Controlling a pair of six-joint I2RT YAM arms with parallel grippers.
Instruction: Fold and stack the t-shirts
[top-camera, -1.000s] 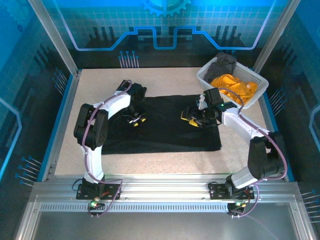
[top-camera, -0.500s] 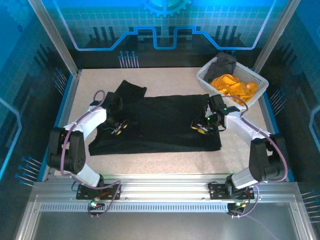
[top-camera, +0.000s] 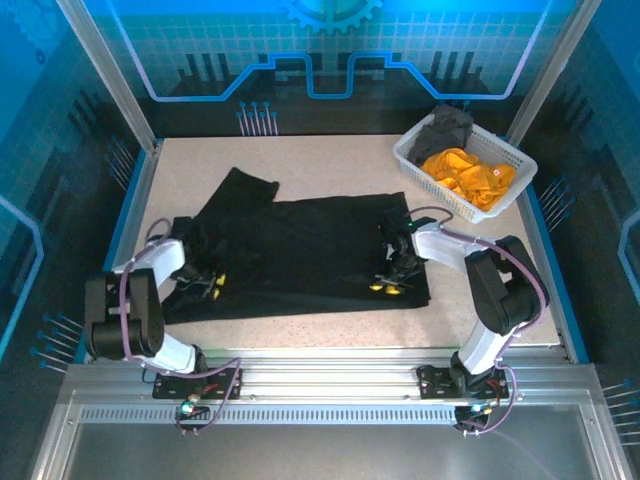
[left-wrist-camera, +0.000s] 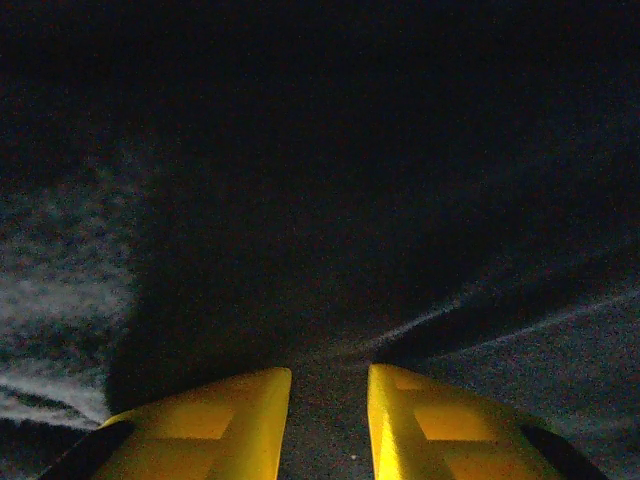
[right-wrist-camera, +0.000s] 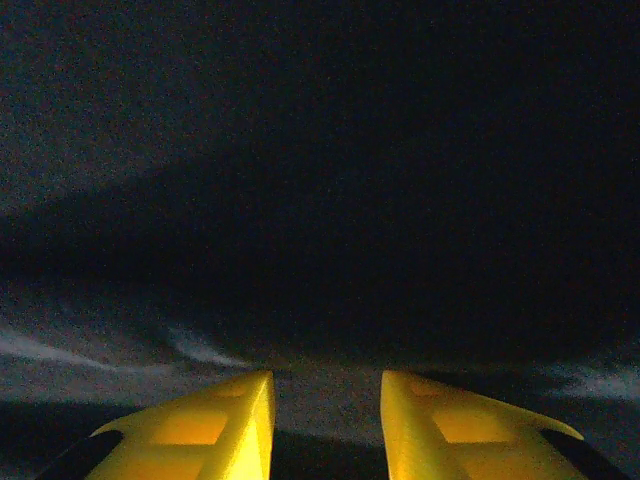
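Left gripper (top-camera: 207, 285): jaws narrowly parted, pressed low on black shirt (top-camera: 300, 250) at its front-left corner, near left edge of table (top-camera: 330, 160). Cloth pinched or not, cannot tell. Right gripper (top-camera: 390, 283): same, at front-right corner. Shirt flat mid-table. Risk: shallow pinch slips mid-fold, or one side lags and cloth skews and bunches.

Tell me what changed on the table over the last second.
Both arms pulled toward the near edge across the black t-shirt: the left gripper also leftward, the right gripper straight back. The shirt's near-left corner stretched out leftward; whether either grips cloth is unclear. The basket, orange t-shirt and grey t-shirt stayed put.
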